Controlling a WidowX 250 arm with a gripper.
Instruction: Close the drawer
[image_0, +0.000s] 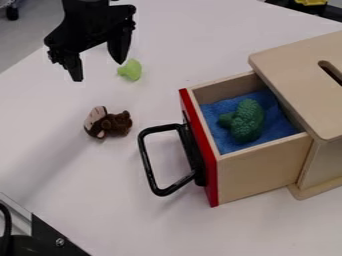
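Gripper (99, 70): black, hanging over the white table (60, 160), its two fingers spread apart with nothing between them.
Light-green toy (131, 70): on the table, just beside the gripper's right-hand finger as viewed.
Brown toy monkey (108, 123): lying on the table, below the gripper in the view.
Black handle (145, 156): down and to the right of the gripper, fixed to the drawer's red front (201, 150) and pointing toward the table's open left side.
Drawer (264, 172): pulled out, to the right of and below the gripper; wooden, with its inside exposed.
Blue cloth (230, 145): lining the drawer, farther right than the handle.
Dark-green bumpy toy (247, 120): resting on that cloth.
Wooden box (297, 80): farther right from the gripper, beyond the drawer, with a dark slot (330, 72) in its top.
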